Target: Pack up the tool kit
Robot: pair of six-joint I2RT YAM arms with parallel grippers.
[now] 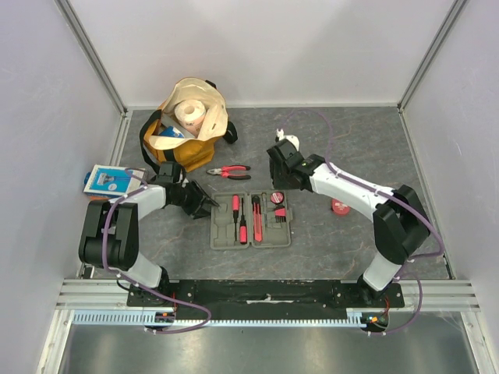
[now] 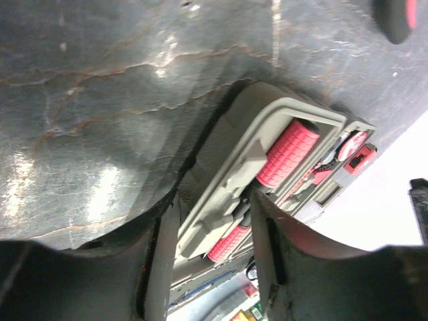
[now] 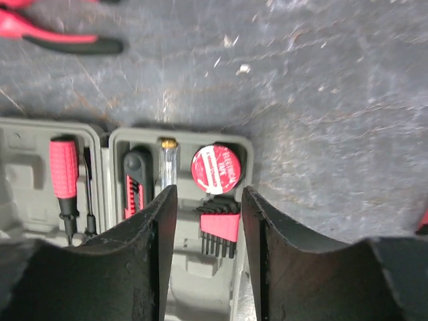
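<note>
One pair of pliers [image 1: 228, 171] lies outside the case [image 1: 221, 234], on the bare worktop [image 1: 374, 140] just beyond the case's far rim and apart from it. The case lies open and flat, midway between the worktop's left and right edges and towards its near edge. Both halves already hold red-and-black tools. The left half has screwdrivers [image 3: 64, 167]. The right half has a round red roll of electrical tape, a rack of hex keys [image 3: 219, 227] and a clear-handled driver [image 3: 168, 167].

The right fingers [image 3: 150, 241] hang spread over the case's right half with nothing pinched between them. The left fingers [image 2: 281, 247] are also spread, low at the case's left rim; I cannot tell whether they touch it. A small red thing [image 1: 339, 207] near the right arm looks like a tape measure.

I judge the packing to be near its end, at the last loose tools. The next move probably calls for one arm to go to the pliers, close across the handles and seat them in a free moulded slot. The left half looks bare along its left side. Only after that can the case be folded shut.
</note>
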